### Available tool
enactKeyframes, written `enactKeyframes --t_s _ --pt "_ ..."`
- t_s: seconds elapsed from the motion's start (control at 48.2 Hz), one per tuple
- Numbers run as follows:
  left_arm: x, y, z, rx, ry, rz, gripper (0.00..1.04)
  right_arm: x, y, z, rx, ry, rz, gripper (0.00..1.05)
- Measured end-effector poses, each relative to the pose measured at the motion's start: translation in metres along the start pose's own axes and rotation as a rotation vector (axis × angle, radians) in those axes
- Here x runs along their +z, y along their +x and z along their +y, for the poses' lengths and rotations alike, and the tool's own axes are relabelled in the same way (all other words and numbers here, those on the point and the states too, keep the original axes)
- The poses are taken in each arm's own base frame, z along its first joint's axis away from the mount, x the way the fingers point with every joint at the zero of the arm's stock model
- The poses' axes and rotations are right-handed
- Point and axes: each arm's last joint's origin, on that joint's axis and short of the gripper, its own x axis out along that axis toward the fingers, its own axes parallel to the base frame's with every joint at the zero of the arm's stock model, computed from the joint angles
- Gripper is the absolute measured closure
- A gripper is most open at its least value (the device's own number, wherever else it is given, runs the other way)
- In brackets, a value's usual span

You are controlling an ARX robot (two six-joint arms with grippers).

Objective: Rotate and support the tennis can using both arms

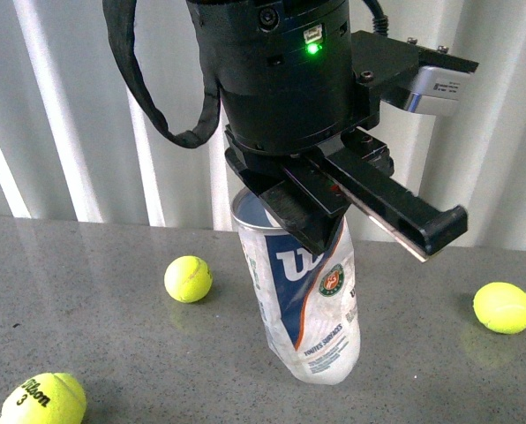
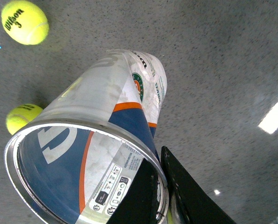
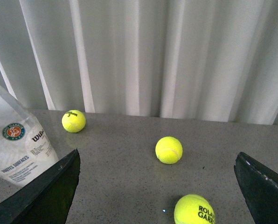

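left claw [image 2: 160,175] clamped on tennis can [image 1: 307,300] rim | right claw [image 3: 157,161] wide, can beside it

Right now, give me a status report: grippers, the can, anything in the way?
Left gripper clamped on the can rim. Right gripper open, holding nothing. Can tilted, base on the table. Loose balls nearby, none touching it.

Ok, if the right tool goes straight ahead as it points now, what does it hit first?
Likely the printed tennis ball, low between the right tool's open jaws; depth is unclear.
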Motion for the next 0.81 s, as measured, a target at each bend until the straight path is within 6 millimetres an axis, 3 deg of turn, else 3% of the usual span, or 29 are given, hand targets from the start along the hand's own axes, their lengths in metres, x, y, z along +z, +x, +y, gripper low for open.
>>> enactKeyframes --t_s 0.125,0.249,0.54,0.81 --pt "0.002 -0.003 -0.008 0.025 0.171 0.062 1.01 0.0 0.0 0.0 0.0 0.0 0.0 0.07" --pt "0.005 0.002 -0.018 -0.012 0.22 0.068 1.01 0.0 0.0 0.0 0.0 0.0 0.0 0.07" --pt "0.005 0.03 -0.045 -0.087 0.289 0.118 1.01 0.0 0.0 0.0 0.0 0.0 0.0 0.07" --pt "0.006 0.043 -0.051 -0.094 0.308 0.136 1.01 0.0 0.0 0.0 0.0 0.0 0.0 0.07"
